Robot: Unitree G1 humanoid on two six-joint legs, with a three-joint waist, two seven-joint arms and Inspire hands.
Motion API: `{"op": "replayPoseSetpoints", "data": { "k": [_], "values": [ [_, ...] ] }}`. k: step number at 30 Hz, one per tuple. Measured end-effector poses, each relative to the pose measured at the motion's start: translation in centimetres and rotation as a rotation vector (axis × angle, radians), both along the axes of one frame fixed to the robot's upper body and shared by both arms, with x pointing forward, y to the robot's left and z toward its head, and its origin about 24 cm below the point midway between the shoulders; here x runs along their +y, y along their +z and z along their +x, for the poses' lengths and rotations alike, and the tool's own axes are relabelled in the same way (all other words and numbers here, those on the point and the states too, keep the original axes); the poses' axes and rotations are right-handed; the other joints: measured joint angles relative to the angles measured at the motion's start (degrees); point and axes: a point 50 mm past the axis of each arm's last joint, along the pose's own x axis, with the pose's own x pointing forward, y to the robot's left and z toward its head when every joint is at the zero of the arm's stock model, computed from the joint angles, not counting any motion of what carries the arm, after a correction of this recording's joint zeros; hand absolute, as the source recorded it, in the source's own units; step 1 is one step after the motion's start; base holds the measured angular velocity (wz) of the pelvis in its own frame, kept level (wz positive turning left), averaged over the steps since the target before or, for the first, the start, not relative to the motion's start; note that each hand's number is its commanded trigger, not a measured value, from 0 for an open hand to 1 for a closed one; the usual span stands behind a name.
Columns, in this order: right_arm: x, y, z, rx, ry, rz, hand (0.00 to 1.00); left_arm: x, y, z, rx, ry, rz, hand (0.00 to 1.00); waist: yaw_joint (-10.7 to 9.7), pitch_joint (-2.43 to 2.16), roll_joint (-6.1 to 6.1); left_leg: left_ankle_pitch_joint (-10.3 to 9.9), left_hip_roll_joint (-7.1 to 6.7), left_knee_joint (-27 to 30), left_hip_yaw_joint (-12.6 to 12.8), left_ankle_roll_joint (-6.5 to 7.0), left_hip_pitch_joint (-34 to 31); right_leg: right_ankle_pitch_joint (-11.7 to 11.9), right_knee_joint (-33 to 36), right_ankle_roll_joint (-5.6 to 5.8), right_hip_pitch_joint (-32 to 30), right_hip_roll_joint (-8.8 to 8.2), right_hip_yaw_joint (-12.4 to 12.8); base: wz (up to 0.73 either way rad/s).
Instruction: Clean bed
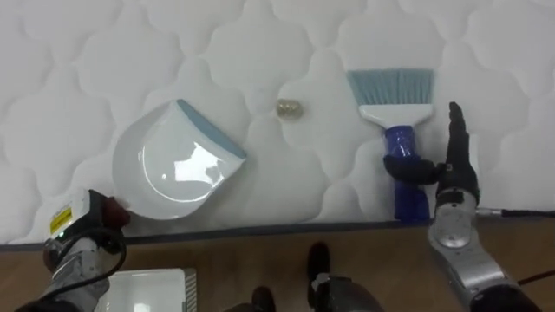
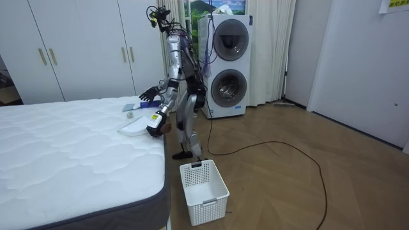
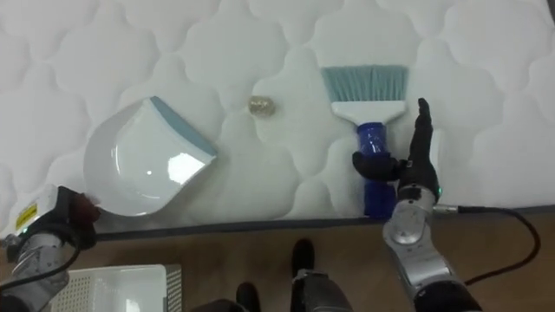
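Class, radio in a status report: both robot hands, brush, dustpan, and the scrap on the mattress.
Right robot hand open, thumb at brush handle. Left robot hand at dustpan rear edge. Scrap between dustpan and brush, unswept. Nothing in the way.

Quilted mattress (image 1: pixel 260 39), dustpan (image 1: pixel 178 165), wad (image 1: pixel 289 108), brush (image 1: pixel 395 102); right hand (image 1: pixel 453 169) at its handle (image 1: pixel 400 140)

Stands upright with both arms reaching down and forward. Holds the left robot hand (image 1: pixel 91 227) low on the left side, fingers curled tight at the back end of the dustpan (image 1: pixel 173 165). Holds the right robot hand (image 1: pixel 453 182) flat, fingers straight and pointing away, thumb stuck out sideways across the brush handle (image 1: pixel 401 143).
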Motion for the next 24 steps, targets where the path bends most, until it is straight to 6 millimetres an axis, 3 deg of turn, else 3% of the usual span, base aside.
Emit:
{"op": "replayPoseSetpoints", "data": {
  "k": [24],
  "values": [
    [-2.6, -1.8, -0.5, 0.184, 0.012, -0.004, 0.00, -0.7, 0.5, 1.1, 0.021, -0.069, 0.026, 1.00, 0.24, -0.07, 1.12, -0.13, -0.04, 2.05, -1.02, 0.00, -1.04, 0.08, 1.52, -0.48, 0.26, -1.27, -2.33, 0.05]
  ]
}}
